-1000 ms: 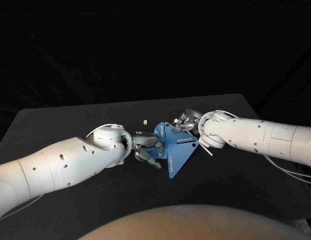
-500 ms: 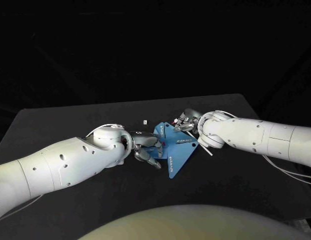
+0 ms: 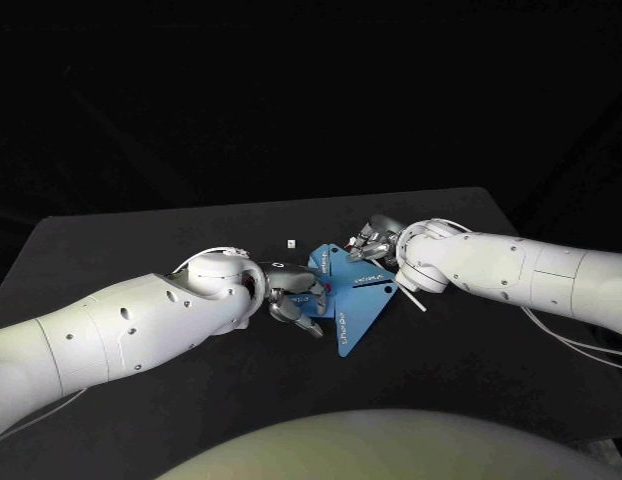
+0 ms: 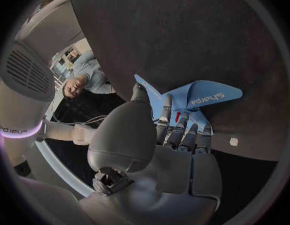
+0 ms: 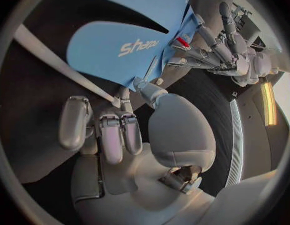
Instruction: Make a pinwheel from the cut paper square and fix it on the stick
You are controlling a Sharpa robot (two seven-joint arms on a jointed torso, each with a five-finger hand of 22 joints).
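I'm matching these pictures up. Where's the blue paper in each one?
Head view: paper between left hand and right hand.
Left wrist view: paper just past left hand's fingertips.
Right wrist view: paper past the right hand, beside the stick.
Landmark: left hand touches it in all three.

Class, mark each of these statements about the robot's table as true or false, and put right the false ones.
1. The blue paper carries printed lettering. True.
2. The paper lies untouched at the table's far edge. False: it sits between the two hands over the table, and the left robot hand grips it.
3. A small white item lies on the table, apart from the paper. True.
4. The right robot hand holds nothing. False: it pinches a pale stick.
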